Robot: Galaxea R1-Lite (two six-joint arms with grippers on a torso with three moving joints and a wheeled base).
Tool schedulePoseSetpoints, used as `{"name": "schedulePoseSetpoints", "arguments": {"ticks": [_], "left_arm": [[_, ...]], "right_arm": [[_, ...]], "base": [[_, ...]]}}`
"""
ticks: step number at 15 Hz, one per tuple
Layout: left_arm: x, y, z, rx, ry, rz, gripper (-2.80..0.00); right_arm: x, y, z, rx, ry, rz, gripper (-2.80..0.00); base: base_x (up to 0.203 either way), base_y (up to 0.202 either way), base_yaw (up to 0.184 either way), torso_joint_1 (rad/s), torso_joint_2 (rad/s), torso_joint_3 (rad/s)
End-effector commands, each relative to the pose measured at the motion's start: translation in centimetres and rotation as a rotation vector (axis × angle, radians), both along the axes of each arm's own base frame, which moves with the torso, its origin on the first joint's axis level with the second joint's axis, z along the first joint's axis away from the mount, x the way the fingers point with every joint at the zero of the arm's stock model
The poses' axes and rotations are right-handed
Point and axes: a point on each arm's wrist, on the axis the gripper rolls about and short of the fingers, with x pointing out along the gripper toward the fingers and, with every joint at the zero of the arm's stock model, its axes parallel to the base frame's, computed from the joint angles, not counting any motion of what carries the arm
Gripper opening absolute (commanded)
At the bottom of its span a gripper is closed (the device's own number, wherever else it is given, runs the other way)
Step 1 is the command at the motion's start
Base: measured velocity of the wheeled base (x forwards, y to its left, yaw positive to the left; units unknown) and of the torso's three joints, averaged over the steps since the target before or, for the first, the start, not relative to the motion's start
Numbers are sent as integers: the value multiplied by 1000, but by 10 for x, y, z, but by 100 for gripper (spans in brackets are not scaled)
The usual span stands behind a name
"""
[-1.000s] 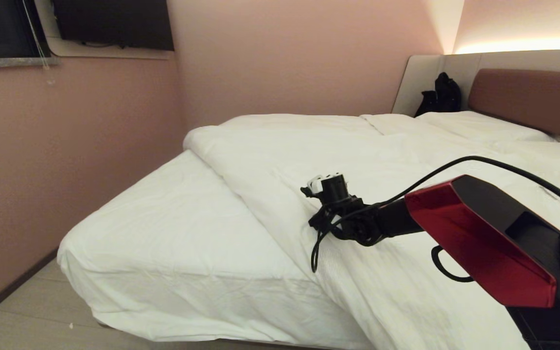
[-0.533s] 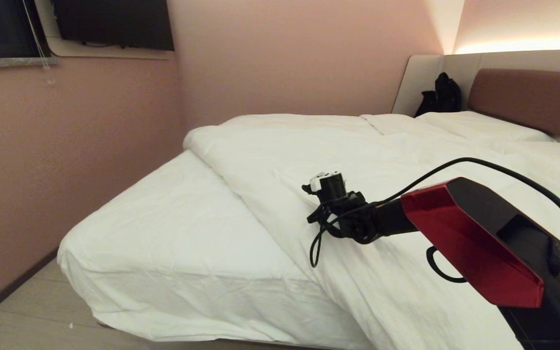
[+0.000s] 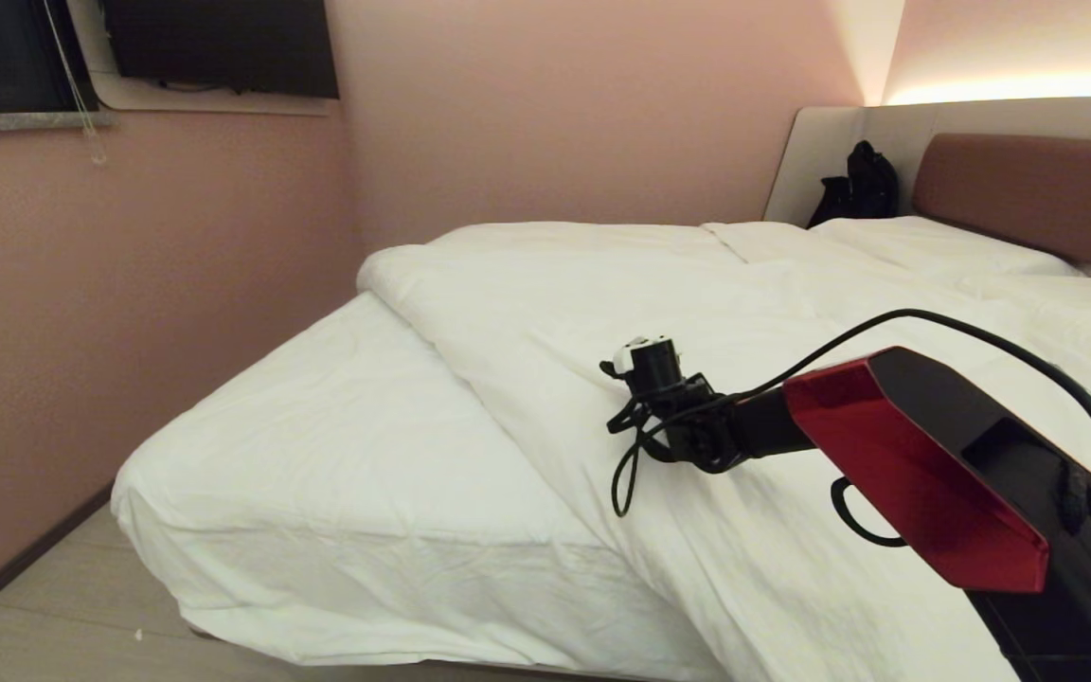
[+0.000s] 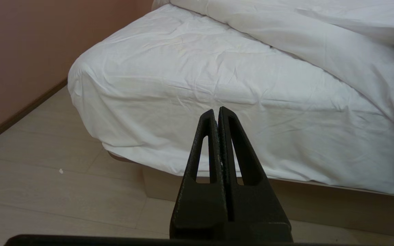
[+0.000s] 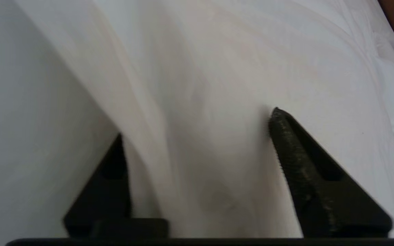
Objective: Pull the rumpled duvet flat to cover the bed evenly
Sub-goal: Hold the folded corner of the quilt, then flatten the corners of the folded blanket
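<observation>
The duvet (image 3: 659, 313), thick, white and wrinkled, lay pulled toward the 3 o'clock side of the bed (image 3: 347, 493) in the head view. Its folded edge ran on a slant from about 11 o'clock down to 5 o'clock, and a wide wedge of sheeted mattress at 8 o'clock lay uncovered.

The right gripper (image 5: 197, 126) sat down on the duvet to the right of that slanting edge near the middle of the head view. In its wrist view the two black fingers (image 5: 296, 164) stood apart on either side of a raised ridge of duvet cloth that ran up between them; the jaws were open around the fold, not pinched onto it. The red-and-black right arm (image 3: 924, 474) reached in from 4 o'clock, a black cable (image 3: 934, 322) looping over it.

The left gripper (image 4: 218, 114) hung low off the foot of the bed, its fingers pressed together on nothing, pointing at the sheeted corner of the mattress above the pale floor (image 4: 46, 177).

At 2 o'clock in the head view a flat white pillow (image 3: 934, 244) lay against the reddish-brown headboard (image 3: 1038, 194). A black bag (image 3: 858, 185) stood against the beige side panel beside the headboard. Pink walls closed the room at 9 and 12 o'clock.
</observation>
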Motion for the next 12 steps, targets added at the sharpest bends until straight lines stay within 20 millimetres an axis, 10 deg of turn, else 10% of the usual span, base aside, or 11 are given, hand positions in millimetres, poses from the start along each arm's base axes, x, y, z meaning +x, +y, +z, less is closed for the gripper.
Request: {"name": "schedulePoseSetpoints", "arguments": {"ticks": [1,12], "left_arm": [[0,0,0,-1,0,0,-280],[0,0,0,-1,0,0,-280]], "right_arm": [[0,0,4,4,-12,-3,-280],[-16,-27,62,44,-80,-41,-280]], "base": [[0,0,0,0,0,0],[0,0,0,0,0,0]]}}
